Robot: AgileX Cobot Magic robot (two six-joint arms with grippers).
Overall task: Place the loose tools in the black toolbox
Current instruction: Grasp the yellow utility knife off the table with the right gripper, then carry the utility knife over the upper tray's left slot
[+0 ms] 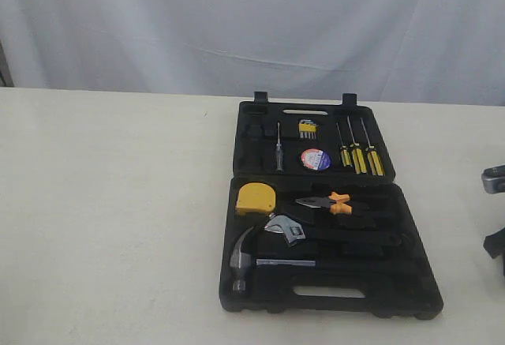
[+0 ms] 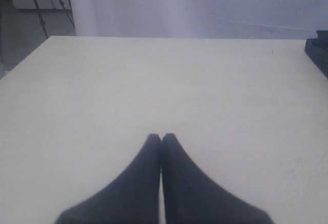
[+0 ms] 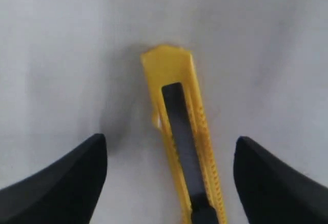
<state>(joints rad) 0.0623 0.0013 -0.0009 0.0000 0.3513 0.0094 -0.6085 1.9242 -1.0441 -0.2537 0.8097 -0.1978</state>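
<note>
Fingers of the right gripper stand wide apart, one each side of the knife, holding nothing; the knife lies flat on the table. The left gripper is closed tip to tip, empty. The toolbox lies open, with pliers, tape roll and tape measure in its recesses.
</note>
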